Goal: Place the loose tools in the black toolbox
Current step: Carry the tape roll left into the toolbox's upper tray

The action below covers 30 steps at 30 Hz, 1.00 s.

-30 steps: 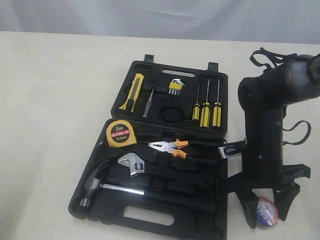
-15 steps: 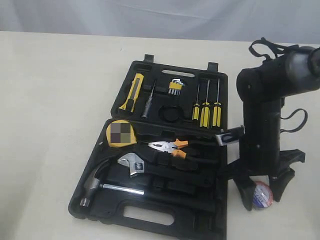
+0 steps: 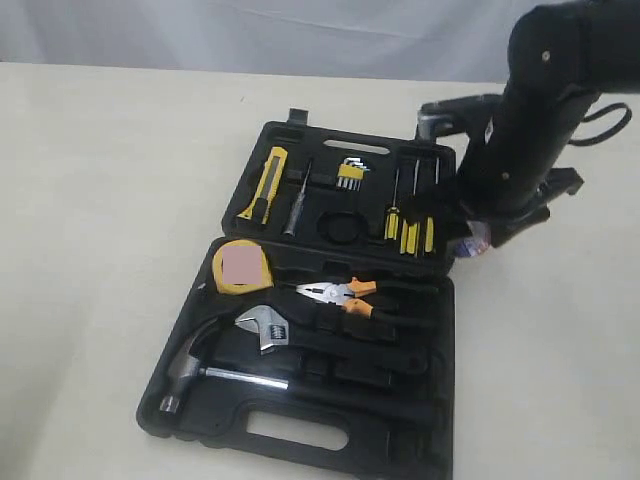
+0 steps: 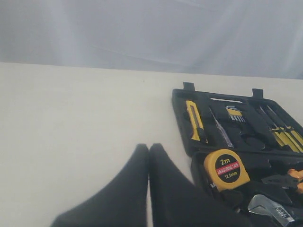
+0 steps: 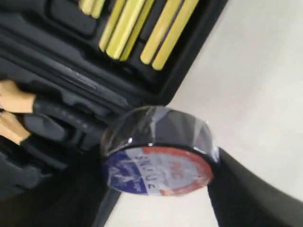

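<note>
The black toolbox lies open mid-table. In its recesses sit the yellow-black utility knife, the yellow tape measure and the orange-handled pliers. My right gripper hangs just off the case's right edge, shut on the black tape roll with its blue-red-white label; the tape roll barely peeks out under the arm. The left gripper is shut with nothing in it, hanging above the table left of the toolbox, well away from the tape measure and the knife.
A steel hammer and an adjustable wrench fill the near half of the case. Three yellow-handled screwdrivers, hex keys and a thin driver sit in the far half. A grey backdrop closes the table's far edge.
My right arm has lifted the tape roll off the table near the case's front right corner and carried it back and up beside the screwdriver recesses.
</note>
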### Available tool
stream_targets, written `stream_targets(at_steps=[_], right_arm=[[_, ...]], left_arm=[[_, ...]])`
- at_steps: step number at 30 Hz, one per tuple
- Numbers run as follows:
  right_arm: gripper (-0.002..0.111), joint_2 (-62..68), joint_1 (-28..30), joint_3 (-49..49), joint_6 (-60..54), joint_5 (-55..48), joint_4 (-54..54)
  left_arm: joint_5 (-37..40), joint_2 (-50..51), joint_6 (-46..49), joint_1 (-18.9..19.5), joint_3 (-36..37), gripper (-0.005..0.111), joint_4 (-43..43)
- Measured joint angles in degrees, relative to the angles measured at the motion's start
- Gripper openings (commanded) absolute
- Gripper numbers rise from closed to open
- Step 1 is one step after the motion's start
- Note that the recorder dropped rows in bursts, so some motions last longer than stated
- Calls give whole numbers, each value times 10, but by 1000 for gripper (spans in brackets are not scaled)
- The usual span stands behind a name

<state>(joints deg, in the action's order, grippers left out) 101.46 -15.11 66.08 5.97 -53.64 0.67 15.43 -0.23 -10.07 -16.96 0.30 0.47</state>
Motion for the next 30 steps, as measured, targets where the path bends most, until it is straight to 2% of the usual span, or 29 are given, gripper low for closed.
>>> stream_targets(at_steps=[6, 11, 18, 25, 27, 28, 29, 30], right_arm=[[0, -27, -6, 41, -41, 58, -68], [0, 21, -64, 49, -69, 161, -99], [0, 157, -79, 150, -54, 142, -106], [1, 199, -79, 164, -45, 135, -109], [12, 199, -79, 164, -45, 135, -110], [29, 200, -79, 165, -45, 135, -111], [38, 200, -79, 166, -43, 135, -113], [52, 200, -79, 166, -41, 134, -113]], left_arm=[[0, 0, 0, 0, 0, 0, 0], [0, 0, 0, 0, 0, 0, 0], [0, 0, 0, 0, 0, 0, 0], [0, 0, 0, 0, 0, 0, 0], [0, 0, 0, 0, 0, 0, 0], [0, 0, 0, 0, 0, 0, 0], [0, 0, 0, 0, 0, 0, 0], [0, 0, 0, 0, 0, 0, 0]])
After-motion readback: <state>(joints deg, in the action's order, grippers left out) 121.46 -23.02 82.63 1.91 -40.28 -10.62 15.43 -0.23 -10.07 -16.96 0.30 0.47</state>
